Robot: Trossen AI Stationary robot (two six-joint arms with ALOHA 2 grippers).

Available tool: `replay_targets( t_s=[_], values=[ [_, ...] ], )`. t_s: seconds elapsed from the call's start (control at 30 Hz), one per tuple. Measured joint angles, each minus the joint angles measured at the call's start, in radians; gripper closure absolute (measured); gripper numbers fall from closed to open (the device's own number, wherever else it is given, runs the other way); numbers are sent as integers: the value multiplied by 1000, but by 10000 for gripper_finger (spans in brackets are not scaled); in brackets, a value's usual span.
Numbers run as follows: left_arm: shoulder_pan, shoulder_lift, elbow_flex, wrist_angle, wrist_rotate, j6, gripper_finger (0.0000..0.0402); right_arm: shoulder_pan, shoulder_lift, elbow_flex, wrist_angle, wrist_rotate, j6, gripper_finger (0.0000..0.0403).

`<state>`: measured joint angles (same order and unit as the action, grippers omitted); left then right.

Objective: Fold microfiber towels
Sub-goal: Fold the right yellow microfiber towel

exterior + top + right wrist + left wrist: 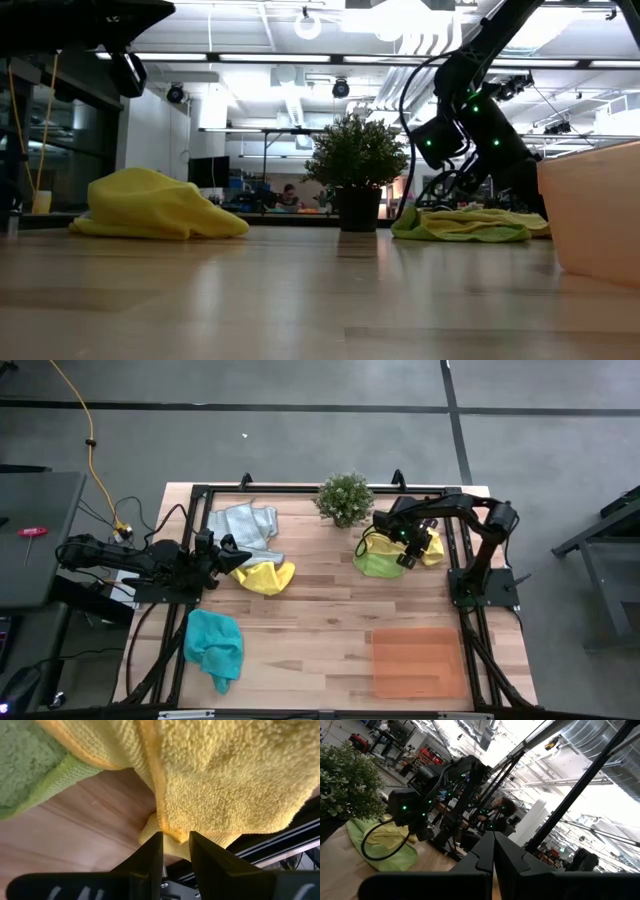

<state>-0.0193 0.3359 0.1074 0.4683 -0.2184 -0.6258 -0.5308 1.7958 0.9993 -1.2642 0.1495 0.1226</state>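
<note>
Right gripper (418,547) at table's far right edge, fingers (150,855) narrow, just above hem of yellow towel (225,775) lying on lime green towel (378,563), beside potted plant (345,498). Left gripper (222,552) fingers closed, empty, by second yellow towel (264,577). Grey towel (245,525) far left; teal towel (214,645) near left; orange tray (417,660) near right; bare wood mid-table.

Both robot arms are black and made of thick round parts joined together. The right black robot arm (470,525) has tiny green lights glowing near its wrist and a black cable looping off it. The left black robot arm (130,555) has flat, pointed black fingers (492,857).
</note>
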Motion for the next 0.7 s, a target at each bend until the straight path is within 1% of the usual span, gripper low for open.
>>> replay_targets(
  t_s=[0.2,0.33,0.47,0.57,0.7],
  values=[
    [0,0,0,0,9,0,401,0,26,0,13,31,6,318],
    [0,0,0,0,24,0,401,0,27,0,14,30,8,318],
    [0,0,0,0,27,0,401,0,27,0,9,-23,8,318],
    [0,0,0,0,27,0,401,0,27,0,10,-34,8,318],
    [0,0,0,0,27,0,401,0,27,0,17,-1,11,318]
  ],
)
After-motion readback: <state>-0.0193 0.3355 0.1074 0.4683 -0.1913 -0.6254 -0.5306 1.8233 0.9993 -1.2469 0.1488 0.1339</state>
